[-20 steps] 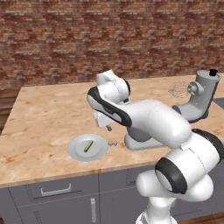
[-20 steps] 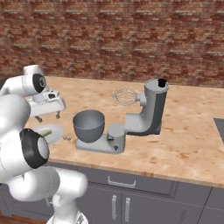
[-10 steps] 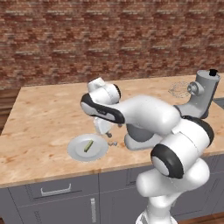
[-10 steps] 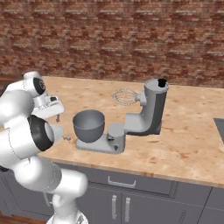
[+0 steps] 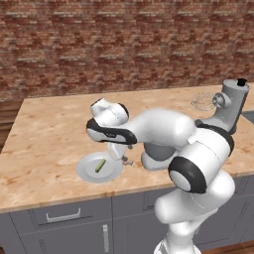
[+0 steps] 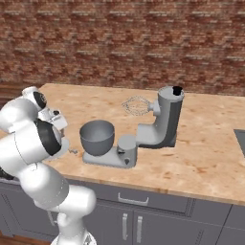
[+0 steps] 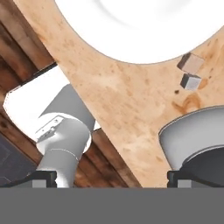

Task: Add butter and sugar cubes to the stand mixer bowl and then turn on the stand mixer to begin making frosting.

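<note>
A red-brown brick wall [image 5: 124, 44] rises behind the light wooden counter [image 5: 49, 134] (grey cabinets [image 5: 64, 223] with metal handles sit below it).

The butter [image 5: 100, 165] lies on the plate [image 5: 87, 170]; sugar cubes [image 7: 190, 71] sit between plate and stand mixer bowl [image 6: 97, 138].

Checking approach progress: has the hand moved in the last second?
Yes. The hand has dropped toward the counter, lower against the plate at its edge beside the butter.
</note>
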You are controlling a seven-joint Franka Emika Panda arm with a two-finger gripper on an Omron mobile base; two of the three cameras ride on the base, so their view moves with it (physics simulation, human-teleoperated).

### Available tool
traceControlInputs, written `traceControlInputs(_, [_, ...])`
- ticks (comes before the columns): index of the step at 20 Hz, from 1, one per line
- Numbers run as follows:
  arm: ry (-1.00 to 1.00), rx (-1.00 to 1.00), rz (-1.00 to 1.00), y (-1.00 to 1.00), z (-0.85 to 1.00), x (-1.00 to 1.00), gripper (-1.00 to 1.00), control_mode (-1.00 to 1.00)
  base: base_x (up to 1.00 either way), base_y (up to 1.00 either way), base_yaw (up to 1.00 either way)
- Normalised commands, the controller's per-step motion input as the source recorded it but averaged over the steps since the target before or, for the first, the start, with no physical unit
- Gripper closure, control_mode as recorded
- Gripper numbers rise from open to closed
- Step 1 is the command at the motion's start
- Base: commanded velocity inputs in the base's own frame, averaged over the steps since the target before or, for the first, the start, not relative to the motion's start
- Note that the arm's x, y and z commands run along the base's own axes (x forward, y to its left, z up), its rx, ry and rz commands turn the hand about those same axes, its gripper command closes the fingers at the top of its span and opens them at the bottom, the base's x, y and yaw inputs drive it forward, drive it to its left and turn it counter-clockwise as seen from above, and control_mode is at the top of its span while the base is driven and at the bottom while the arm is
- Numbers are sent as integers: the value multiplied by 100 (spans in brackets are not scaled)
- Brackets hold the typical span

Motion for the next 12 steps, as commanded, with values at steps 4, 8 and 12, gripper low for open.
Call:
traceControlInputs(4, [0, 0, 10, 6, -23, 1, -100, -100, 0, 0, 0])
traceControlInputs(8, [-1, 0, 3, 1, -21, 3, -100, -100, 0, 0, 0])
traceControlInputs(12, [-4, 0, 0, 0, -21, 9, -100, -100, 0, 0, 0])
